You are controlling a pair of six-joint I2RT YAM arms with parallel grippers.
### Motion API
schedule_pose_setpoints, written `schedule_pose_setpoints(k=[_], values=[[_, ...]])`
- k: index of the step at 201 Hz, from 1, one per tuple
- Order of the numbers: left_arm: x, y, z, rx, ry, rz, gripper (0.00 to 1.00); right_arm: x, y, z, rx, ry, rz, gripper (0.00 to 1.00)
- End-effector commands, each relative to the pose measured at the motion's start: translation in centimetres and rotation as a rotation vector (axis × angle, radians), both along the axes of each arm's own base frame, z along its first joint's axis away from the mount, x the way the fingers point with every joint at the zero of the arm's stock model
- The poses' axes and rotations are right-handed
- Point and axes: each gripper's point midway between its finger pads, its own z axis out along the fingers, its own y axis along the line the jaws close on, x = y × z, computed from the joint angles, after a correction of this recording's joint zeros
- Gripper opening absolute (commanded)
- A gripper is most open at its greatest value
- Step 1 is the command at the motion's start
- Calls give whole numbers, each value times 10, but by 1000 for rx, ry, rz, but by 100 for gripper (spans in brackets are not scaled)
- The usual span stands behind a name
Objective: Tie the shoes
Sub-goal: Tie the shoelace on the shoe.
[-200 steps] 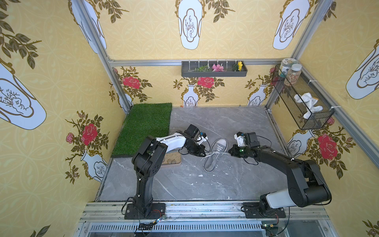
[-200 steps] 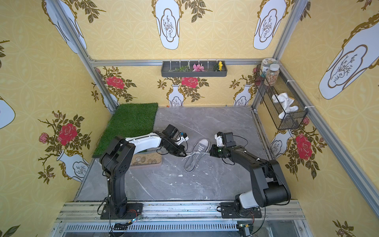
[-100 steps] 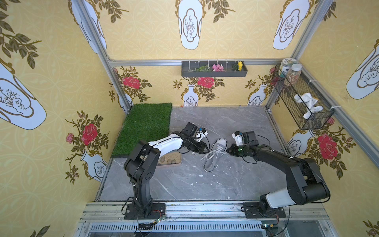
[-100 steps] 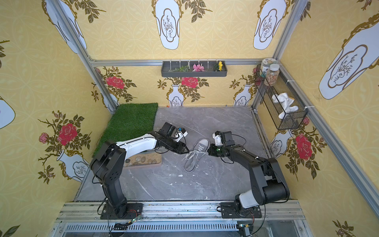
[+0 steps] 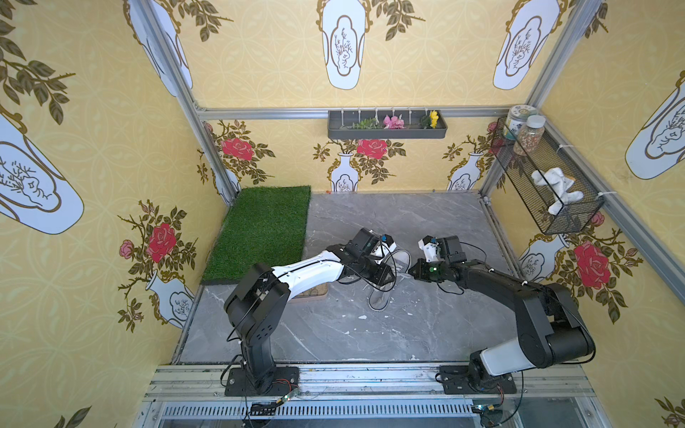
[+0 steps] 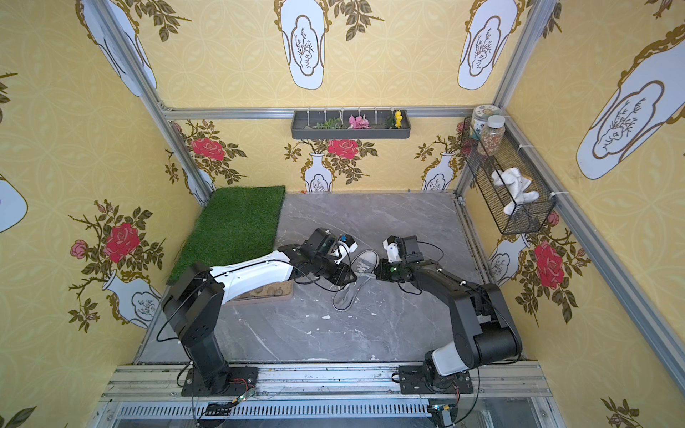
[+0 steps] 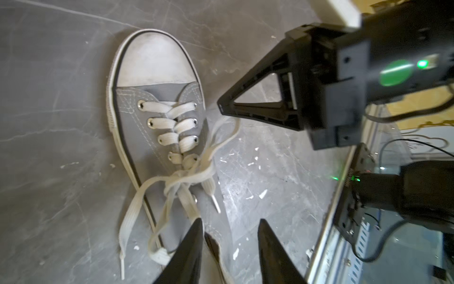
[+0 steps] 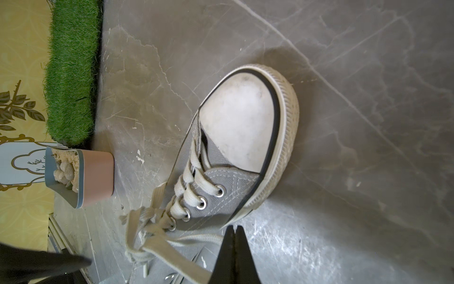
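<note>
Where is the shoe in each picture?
A top view: the shoe lies on the floor, between the left arm and the right arm.
A top view: same spot, between the arms.
Left wrist view: close up, seen from above, laces showing.
Right wrist view: close up, seen from its side.
Shared landmark: its white toe cap.

Both arms reach inward, low, tips nearly meeting.
Left gripper (image 7: 229,222) has its fingers parted; right gripper (image 8: 234,228) is pinched closed, pointing at the left one.
</note>
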Motion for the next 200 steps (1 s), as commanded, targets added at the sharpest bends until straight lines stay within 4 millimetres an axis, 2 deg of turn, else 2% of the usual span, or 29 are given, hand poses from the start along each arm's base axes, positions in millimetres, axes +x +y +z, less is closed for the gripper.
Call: schedule_pose_setpoints(k=[1,31,50,123,200], values=[[3,1,-18,86,-4,27,40,4,4,6,18,-20,13,0],[5,-7,-21,100,-5,8,39,4,5,6,18,-20,15,0],[4,-13,-22,97,0,-5,35,4,5,6,20,-19,15,0],[4,-15,-35,139,20,-28,31,3,6,5,25,-18,19,0],[6,-14,-36,163,18,-39,0,2,7,6,31,-23,24,0]])
